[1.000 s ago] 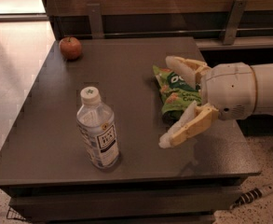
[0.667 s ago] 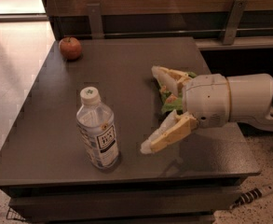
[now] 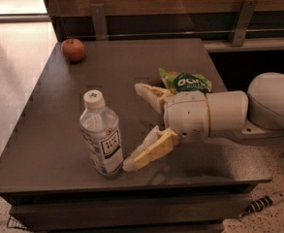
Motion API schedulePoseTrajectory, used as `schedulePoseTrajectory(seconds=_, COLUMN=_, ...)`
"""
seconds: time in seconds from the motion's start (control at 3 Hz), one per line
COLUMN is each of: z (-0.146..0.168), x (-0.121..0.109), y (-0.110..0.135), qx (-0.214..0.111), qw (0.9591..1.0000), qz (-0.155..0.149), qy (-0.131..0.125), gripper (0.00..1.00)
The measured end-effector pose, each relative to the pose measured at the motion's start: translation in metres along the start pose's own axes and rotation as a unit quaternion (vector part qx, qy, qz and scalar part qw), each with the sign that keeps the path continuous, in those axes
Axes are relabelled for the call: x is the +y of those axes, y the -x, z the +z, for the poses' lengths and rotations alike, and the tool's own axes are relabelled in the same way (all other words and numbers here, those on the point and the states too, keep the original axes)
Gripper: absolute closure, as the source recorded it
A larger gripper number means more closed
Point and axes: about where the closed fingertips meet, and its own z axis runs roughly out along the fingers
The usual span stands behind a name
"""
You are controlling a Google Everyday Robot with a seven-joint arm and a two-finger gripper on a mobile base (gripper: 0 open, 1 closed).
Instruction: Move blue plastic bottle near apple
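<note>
The blue plastic bottle (image 3: 102, 134) stands upright near the front left of the dark table (image 3: 122, 67). It is clear, with a white cap and a white-and-black label. The apple (image 3: 73, 49) is small and red, and sits at the table's far left corner, well away from the bottle. My gripper (image 3: 134, 127) reaches in from the right with its fingers spread open. The near fingertip (image 3: 130, 165) is close to the bottle's base on its right side. The far finger (image 3: 146, 92) lies behind and to the right of the bottle. Nothing is held.
A green snack bag (image 3: 185, 81) lies on the table behind my wrist. A wooden wall with metal brackets (image 3: 99, 19) runs along the table's back edge. The floor drops away on the left and in front.
My gripper has moved left across the table, from beside the snack bag to just right of the bottle, staying open. The bottle and apple have not moved.
</note>
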Motion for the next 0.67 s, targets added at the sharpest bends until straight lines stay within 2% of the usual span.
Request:
schedulePoseTrajectory(seconds=0.33, z=0.030, x=0.020, y=0.001, qx=-0.034, qw=0.9986, qz=0.006, qy=0.040, gripper=0.00)
schedulePoseTrajectory(seconds=0.67, z=0.045, x=0.031, y=0.004, qx=-0.052, qw=0.9967, qz=0.004, qy=0.062, gripper=0.00)
